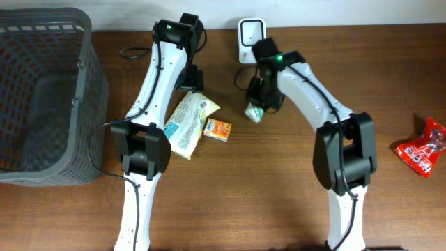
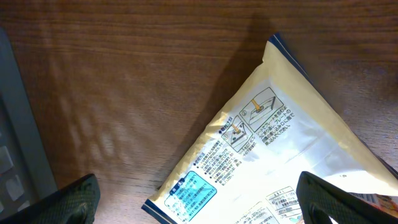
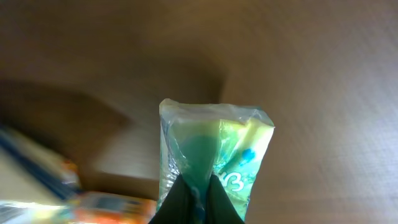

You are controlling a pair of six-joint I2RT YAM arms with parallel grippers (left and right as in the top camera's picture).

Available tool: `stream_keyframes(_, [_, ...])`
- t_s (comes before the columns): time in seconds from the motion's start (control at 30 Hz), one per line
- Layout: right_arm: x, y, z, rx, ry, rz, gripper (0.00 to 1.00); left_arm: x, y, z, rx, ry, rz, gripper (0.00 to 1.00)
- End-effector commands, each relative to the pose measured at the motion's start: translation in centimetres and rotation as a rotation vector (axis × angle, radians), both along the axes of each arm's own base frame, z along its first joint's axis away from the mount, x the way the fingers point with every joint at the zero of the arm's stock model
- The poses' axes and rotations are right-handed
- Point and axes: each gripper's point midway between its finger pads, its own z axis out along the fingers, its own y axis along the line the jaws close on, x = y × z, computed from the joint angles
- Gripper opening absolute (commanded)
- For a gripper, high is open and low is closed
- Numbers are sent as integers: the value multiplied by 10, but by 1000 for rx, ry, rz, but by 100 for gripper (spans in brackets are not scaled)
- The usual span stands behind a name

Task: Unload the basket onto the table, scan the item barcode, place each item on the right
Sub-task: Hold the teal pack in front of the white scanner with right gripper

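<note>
Green-and-white plastic-wrapped packet (image 1: 255, 111) was sitting in the right gripper (image 1: 260, 97), near the back-middle of the brown wooden table (image 1: 279, 195) and just in front of the small white barcode scanner (image 1: 251, 33). On the right wrist cam the black fingers (image 3: 177, 202) were squeezed pretty much fully together on one crinkled end of the packet (image 3: 217, 149), with only wrapper film between them. Honestly couldn't tell from either view whether the packet was clear of the table or resting on it.

The left gripper (image 1: 189, 82) was spread as wide as it goes and had hold of nothing. It hovered over the far corner of a cream-yellow printed plastic pouch (image 1: 187, 124). On the left wrist cam its dark fingertips (image 2: 68, 202) sat at the bottom corners of the shot, with the pouch (image 2: 273, 155) lying flat on the wood below.

A small orange box (image 1: 219, 130) lay right beside the pouch's right edge. A big grey mesh plastic basket (image 1: 42, 97) took up the left end of the table, and a red crinkly snack bag (image 1: 421, 146) was way over on the right, well apart from everything.
</note>
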Motion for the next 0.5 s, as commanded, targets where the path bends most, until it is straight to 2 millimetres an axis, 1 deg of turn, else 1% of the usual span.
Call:
stream_keyframes(0.0, [28,14,23,189,-113,103,4,0,-2,-2,-10,3,13,99])
stream_keyframes(0.07, [49,10,34,246,-193,96,4,0,-2,-2,-10,3,13,99])
stream_keyframes(0.13, [79,11,61,366,-349,153,4,0,-1,-2,-10,3,13,99])
stream_keyframes(0.2, [99,8,83,429,-467,179,4,1,-1,-2,-5,0,13,99])
stream_keyframes(0.33, [135,-5,117,441,-673,168,4,3,-1,-2,-7,-10,13,99])
stream_keyframes(0.37, [139,-6,121,438,-700,159,4,3,-1,-2,-7,-11,13,99])
stream_keyframes(0.4, [148,-11,127,426,-733,113,4,3,-1,-2,-7,-10,13,99])
stream_keyframes(0.47, [157,-16,129,401,-756,50,4,3,-1,-2,-7,-10,13,99])
